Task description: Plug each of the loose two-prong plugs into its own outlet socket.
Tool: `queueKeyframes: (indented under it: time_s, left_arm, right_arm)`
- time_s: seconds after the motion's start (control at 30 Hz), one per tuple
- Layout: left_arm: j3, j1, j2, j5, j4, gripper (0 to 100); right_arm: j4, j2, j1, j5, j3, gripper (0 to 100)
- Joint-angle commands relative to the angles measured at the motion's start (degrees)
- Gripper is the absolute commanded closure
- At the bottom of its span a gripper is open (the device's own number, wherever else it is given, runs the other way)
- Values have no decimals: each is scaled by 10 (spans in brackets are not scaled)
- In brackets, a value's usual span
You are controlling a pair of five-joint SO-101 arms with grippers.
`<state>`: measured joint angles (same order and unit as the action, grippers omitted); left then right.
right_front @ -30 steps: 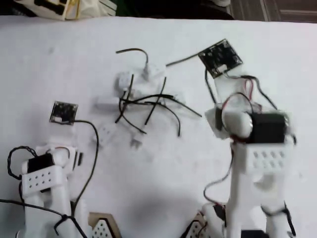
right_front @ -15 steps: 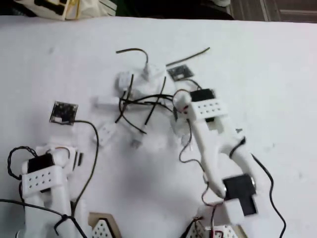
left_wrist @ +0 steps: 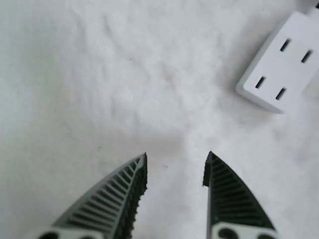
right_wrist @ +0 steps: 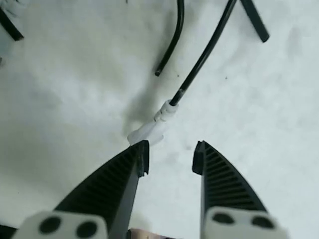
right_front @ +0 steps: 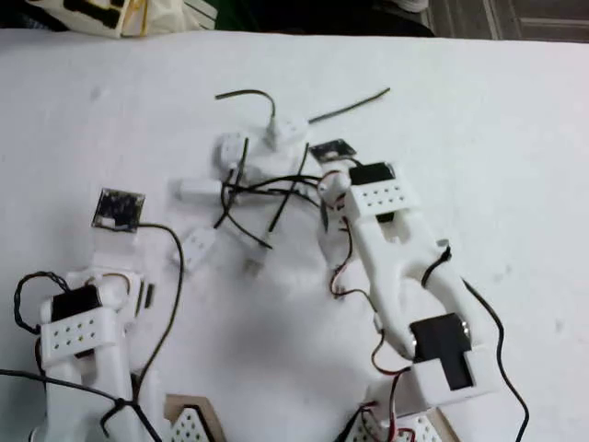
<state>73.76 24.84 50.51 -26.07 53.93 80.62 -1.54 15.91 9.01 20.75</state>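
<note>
Plug (right_wrist: 148, 133) — one — beside right claw (right_wrist: 172, 149); outlet block (left_wrist: 281, 62), four slots

The white table cover (left_wrist: 99, 74) looks like soft matt cloth, faintly crumpled. The white rectangular outlet block (left_wrist: 284, 59) is smooth plastic with a mild sheen. The left gripper (left_wrist: 176, 159) has grey ribbed matt plastic fingers (left_wrist: 124, 194); the right gripper (right_wrist: 172, 147) has black ones. The small white plug (right_wrist: 148, 131) is smooth plastic on a black smooth-sheathed cable (right_wrist: 202, 55)
</note>
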Motion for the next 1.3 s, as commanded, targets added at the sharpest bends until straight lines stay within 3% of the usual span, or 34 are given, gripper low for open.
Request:
queueKeyframes:
  time_s: [0.0, 0.3, 0.8, 0.97, 1.27]
  left_arm:
    - [-2, 4, 14, -4, -8, 805]
    - [-2, 4, 14, -4, -8, 805]
    - [-1, 4, 14, -4, -8, 805]
    - [-1, 5, 14, -4, -8, 805]
    - [-1, 5, 14, -4, -8, 805]
  right_arm:
    - [-17, -7, 6, -21, -6, 854]
    - [-35, -13, 66, -90, -6, 854]
    - [-42, -95, 24, -87, -5, 858]
    - [-43, -93, -3, -84, -11, 980]
    - [-20, -92, -44, -18, -13, 981]
